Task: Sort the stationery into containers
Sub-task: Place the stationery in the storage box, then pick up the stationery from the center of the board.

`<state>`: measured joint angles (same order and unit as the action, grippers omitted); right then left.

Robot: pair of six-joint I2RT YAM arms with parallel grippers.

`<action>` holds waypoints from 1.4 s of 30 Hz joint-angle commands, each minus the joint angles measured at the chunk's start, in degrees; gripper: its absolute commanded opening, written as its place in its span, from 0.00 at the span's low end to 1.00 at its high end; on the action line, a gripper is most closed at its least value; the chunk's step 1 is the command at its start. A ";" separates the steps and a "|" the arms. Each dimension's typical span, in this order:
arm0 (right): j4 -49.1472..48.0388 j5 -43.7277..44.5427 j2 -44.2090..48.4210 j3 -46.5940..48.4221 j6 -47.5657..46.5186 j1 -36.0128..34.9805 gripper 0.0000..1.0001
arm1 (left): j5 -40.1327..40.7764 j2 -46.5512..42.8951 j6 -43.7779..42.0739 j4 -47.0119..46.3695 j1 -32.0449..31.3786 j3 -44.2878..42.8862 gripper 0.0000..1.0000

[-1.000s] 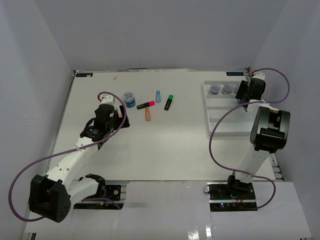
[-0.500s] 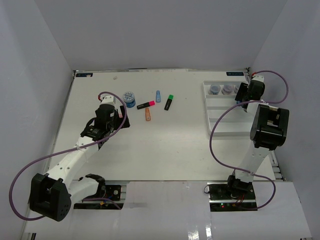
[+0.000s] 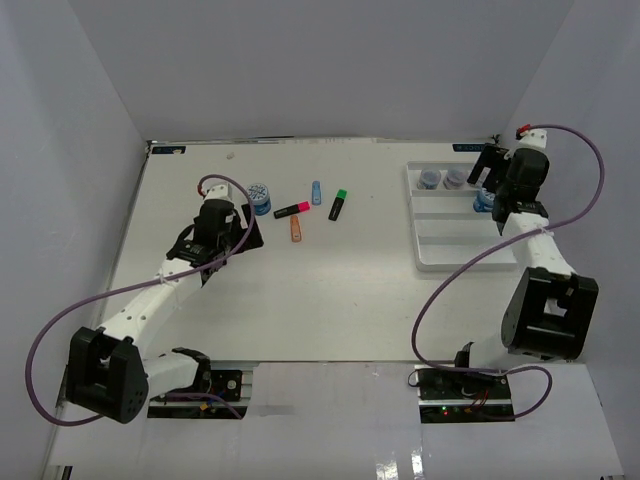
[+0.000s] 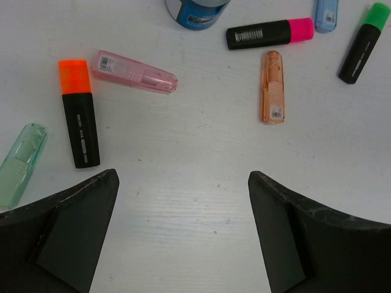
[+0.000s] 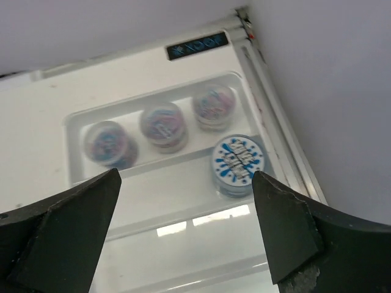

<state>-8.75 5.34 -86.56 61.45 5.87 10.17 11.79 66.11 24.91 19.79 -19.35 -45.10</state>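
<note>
My left gripper (image 4: 182, 175) is open and empty, above bare table just short of the loose highlighters. Ahead of it lie a black highlighter with an orange cap (image 4: 79, 113), a pastel pink one (image 4: 134, 72), a pastel green one (image 4: 21, 165), a pastel orange one (image 4: 273, 85), a black one with a pink cap (image 4: 269, 33), a black one with a green cap (image 4: 363, 43), a pastel blue one (image 4: 325, 12) and a blue-patterned jar (image 4: 197, 9). My right gripper (image 5: 186, 176) is open and empty above the white tray (image 5: 70, 152). Another blue-patterned jar (image 5: 238, 162) sits in the tray's second section.
Three grey-lidded jars (image 5: 163, 126) stand in the tray's far section. The tray (image 3: 440, 258) lies at the right, close to the side wall. My left gripper (image 3: 243, 232) sits left of the highlighter cluster (image 3: 296, 229). My right gripper (image 3: 492, 190) hovers over the tray's far right corner.
My right gripper has lifted and drawn back from the tray, and the blue-patterned jar now shows in the second section. My left arm has shifted slightly toward the highlighters.
</note>
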 commanded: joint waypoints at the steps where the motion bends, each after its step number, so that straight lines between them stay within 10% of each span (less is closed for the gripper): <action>1: 0.68 -6.73 8.30 -4.57 0.46 -2.79 0.94 | -1.33 3.93 3.83 2.17 1.60 -6.83 0.98; 12: -7.33 -23.36 33.89 -24.52 7.31 -6.48 0.90 | 1.39 26.94 0.41 2.27 3.01 -27.57 0.98; 31: -1.62 -25.73 44.29 -31.30 6.34 -14.92 0.90 | 8.60 51.13 -4.16 5.43 3.01 -48.59 0.96; 42: 0.75 -25.56 47.72 -31.83 6.08 -15.53 0.90 | 2.36 48.51 -3.72 5.52 2.04 -48.68 0.39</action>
<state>-8.01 -19.68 -39.77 29.74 11.84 -4.91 16.71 119.59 21.45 25.39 -16.67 -92.77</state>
